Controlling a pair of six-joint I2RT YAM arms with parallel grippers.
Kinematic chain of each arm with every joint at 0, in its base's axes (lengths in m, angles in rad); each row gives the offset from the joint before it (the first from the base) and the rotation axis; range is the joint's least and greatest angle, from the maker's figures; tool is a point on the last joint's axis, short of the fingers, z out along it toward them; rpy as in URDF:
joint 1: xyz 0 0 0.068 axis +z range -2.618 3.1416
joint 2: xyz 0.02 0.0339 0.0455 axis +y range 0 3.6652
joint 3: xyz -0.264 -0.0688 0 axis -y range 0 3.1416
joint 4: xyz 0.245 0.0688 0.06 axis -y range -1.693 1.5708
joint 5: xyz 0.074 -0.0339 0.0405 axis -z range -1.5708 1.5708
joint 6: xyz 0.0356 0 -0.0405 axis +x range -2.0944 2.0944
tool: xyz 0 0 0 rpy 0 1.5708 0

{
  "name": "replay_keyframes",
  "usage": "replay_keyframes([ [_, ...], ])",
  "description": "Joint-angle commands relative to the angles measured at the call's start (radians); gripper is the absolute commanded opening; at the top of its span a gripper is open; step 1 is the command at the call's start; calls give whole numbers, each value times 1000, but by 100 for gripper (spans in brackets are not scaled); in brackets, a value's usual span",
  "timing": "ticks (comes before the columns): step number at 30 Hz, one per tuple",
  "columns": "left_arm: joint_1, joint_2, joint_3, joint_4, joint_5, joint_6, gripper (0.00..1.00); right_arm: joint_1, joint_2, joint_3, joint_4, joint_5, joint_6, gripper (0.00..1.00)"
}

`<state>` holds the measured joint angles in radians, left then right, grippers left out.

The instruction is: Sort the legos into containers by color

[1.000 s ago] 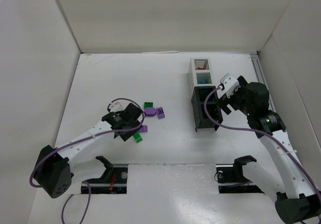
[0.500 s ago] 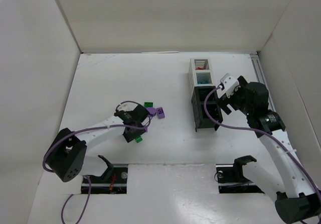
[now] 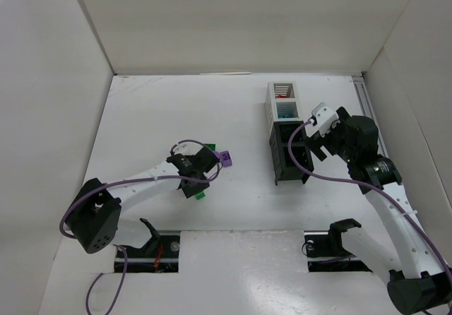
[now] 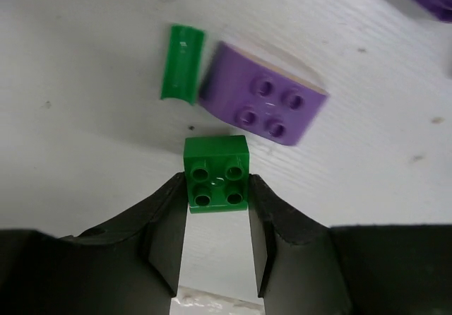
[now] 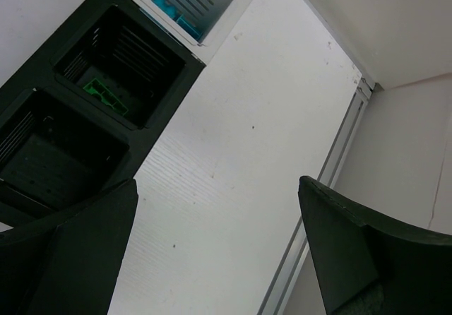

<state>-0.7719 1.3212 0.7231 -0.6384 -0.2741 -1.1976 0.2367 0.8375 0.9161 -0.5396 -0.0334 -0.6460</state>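
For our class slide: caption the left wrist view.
Left gripper shut on a green lego; purple lego just beyond.

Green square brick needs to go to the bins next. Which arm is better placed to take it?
Left. The left tool is shut on the green square brick, jaws against both sides. The right tool hangs open and empty by the black bin holding a green piece, well away from that brick.

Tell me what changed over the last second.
The left gripper slid rightward and its jaws closed on a green square brick. The right gripper stayed open beside the containers. A purple brick and a green curved piece lie just beyond the held brick.
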Motion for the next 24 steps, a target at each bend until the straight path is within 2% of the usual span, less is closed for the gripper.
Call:
replay_keyframes([
  [1, -64, -14, 143, -55, -69, -11, 16, 7, -25, 1, 23, 72, 43, 100],
  [5, -87, 13, 341, 2, -91, 127, 16, 7, -46, -8, 23, 159, 94, 100],
  [8, -87, 114, 499, 127, -70, 278, 16, 7, -66, -8, -2, 262, 150, 100],
  [10, -96, 194, 663, 166, -27, 352, 16, -2, -96, -8, -14, 300, 187, 100],
  [12, -108, 336, 787, 178, -27, 440, 16, -2, -129, -8, -14, 340, 197, 100],
  [13, -109, 386, 917, 178, -13, 472, 16, -11, -162, -19, -14, 352, 210, 100],
  [14, -118, 488, 988, 168, 8, 495, 16, -11, -179, -19, -14, 378, 226, 100],
  [17, -118, 669, 1257, 128, 39, 559, 16, -11, -244, -43, -14, 412, 250, 100],
  [20, -118, 765, 1427, 117, 72, 599, 16, -11, -282, -54, -5, 421, 250, 100],
  [24, -118, 831, 1484, 156, 150, 633, 18, -11, -269, -54, 4, 431, 250, 100],
])
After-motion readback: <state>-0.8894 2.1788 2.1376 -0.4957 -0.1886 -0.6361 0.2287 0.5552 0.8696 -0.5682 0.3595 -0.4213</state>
